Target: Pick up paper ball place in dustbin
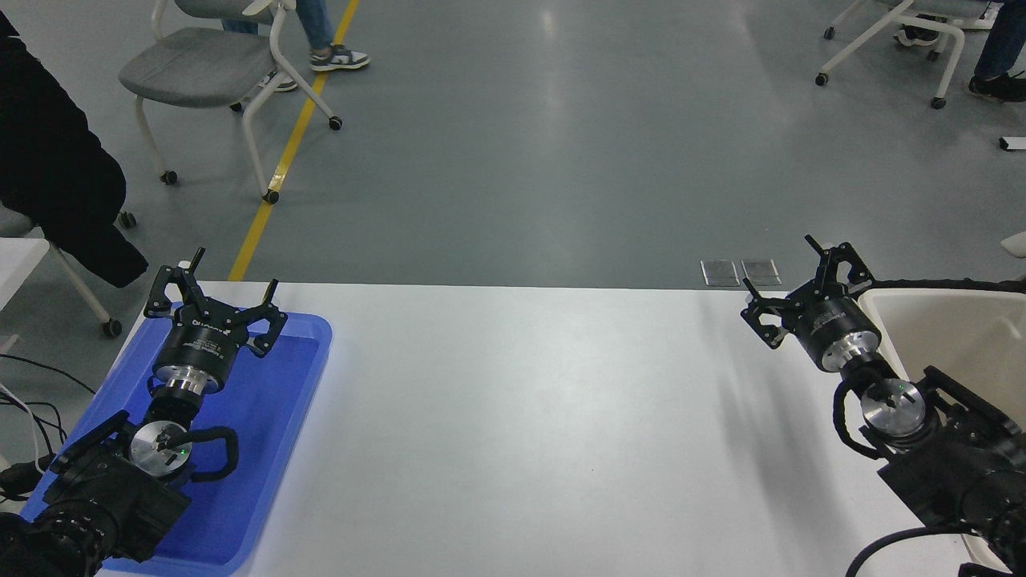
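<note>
Black arms, silver wrist rings, looped black cables, black-pronged left hand [212, 298], right hand [805, 292]

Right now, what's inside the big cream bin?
The cream-beige plastic dustbin shows only bare inner wall. The black right arm covers its lower part, so no paper ball is visible there.
</note>
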You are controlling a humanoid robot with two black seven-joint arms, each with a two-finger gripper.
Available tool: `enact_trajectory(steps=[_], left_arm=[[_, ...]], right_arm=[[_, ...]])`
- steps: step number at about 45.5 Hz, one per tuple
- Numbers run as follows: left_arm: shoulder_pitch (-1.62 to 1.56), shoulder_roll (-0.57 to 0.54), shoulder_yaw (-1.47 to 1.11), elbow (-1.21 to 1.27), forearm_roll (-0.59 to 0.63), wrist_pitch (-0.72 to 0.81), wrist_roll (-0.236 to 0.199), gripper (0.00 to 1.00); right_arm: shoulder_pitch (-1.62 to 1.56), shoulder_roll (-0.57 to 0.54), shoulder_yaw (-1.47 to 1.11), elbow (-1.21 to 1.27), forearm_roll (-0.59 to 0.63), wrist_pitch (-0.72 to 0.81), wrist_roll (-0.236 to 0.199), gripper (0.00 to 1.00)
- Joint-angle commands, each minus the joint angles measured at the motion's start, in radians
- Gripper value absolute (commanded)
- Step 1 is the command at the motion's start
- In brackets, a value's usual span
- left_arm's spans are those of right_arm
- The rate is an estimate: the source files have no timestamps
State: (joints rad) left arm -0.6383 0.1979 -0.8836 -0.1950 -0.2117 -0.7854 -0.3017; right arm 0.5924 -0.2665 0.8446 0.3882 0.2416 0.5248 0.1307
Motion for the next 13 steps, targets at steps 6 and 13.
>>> enact_trajectory(steps=[6,13], left_arm=[[0.000,0.000,0.000,0.000,0.000,0.000,0.000,1.00],[0.000,0.000,0.000,0.000,0.000,0.000,0.000,1.00]], right_arm=[[-0.033,0.003,-0.006,-0.008,0.002,0.050,0.009,1.00],[-0.028,0.004,-0.007,-0.006,0.002,0.049,0.009,1.00]])
